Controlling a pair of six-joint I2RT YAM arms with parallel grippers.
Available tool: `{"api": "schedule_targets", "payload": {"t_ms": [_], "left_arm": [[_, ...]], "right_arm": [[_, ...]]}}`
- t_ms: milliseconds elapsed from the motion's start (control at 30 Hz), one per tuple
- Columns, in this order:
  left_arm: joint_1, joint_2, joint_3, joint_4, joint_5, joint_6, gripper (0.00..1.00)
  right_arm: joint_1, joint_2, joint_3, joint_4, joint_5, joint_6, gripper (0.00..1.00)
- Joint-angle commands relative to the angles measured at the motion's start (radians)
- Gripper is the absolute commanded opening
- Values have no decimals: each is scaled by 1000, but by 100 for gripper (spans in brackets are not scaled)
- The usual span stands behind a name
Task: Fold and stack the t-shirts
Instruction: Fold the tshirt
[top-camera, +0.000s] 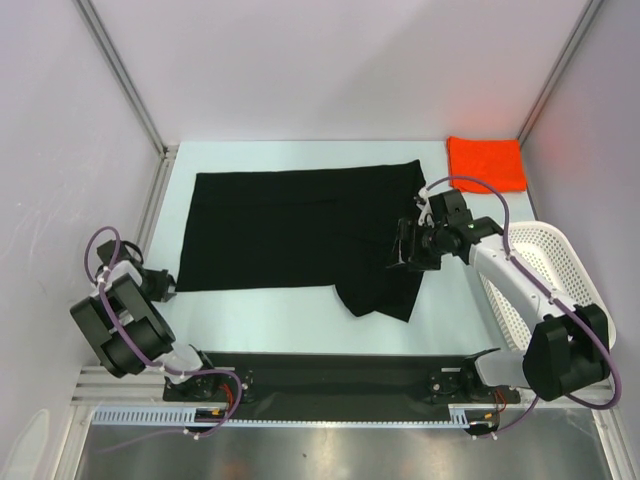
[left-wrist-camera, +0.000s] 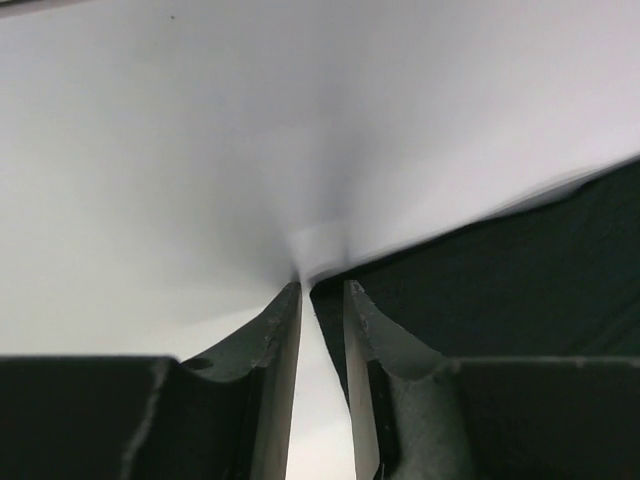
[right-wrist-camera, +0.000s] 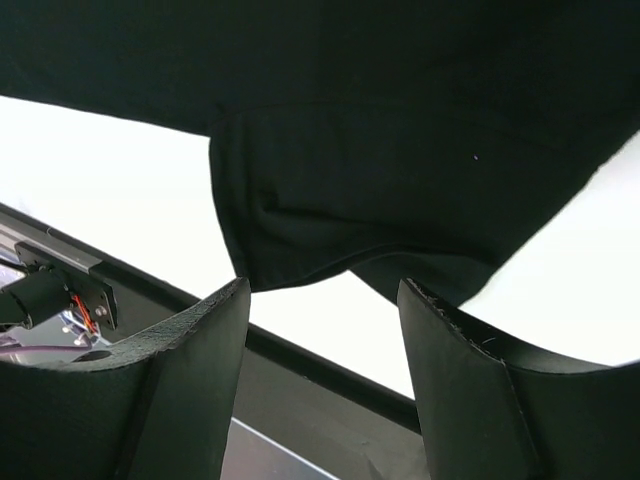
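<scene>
The black t-shirt (top-camera: 280, 225) lies spread flat across the table, with a rumpled flap hanging toward the near right. Its near-left corner (left-wrist-camera: 330, 290) sits between the tips of my left gripper (left-wrist-camera: 322, 288), whose jaws stand a narrow gap apart with white table showing between them. From above, this left gripper (top-camera: 165, 285) is low at that corner. My right gripper (top-camera: 405, 250) hovers over the shirt's right part. Its jaws (right-wrist-camera: 322, 285) are wide open and hold nothing, and the black cloth (right-wrist-camera: 400, 120) lies beyond them. The orange-red t-shirt (top-camera: 486, 162) lies folded at the far right corner.
A white mesh basket (top-camera: 545, 270) stands at the right edge, under my right arm. Grey walls and metal posts close in the table on the left, back and right. A black rail (top-camera: 320, 375) runs along the near edge.
</scene>
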Motion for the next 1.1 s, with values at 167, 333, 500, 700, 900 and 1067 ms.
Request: {"api": "schedule_targets", "payload": {"t_ms": [167,333,500,700,900,1067], "left_arm": [[-7,61,-9,-43,-104,58,43],[-8,80,-38,-15,-40,64,49],[-8,89,-43,-13,-40,101,44],[-10,70,-17,-84,-95,159,54],[-10,60,2,-136,-187,173,49],[-13,70,-4,-125,-181,150,48]], "right_arm": [[-9,-47,-12,-46,-40,9,67],[-5,-93,3,-104,9,54,66],[9,-163,-61,-81,35,110,66],[11,-232,-189,-15,43,149,66],[6,-243,-189,20,23,174,66],[-8,-214,-166,17,3,134,66]]}}
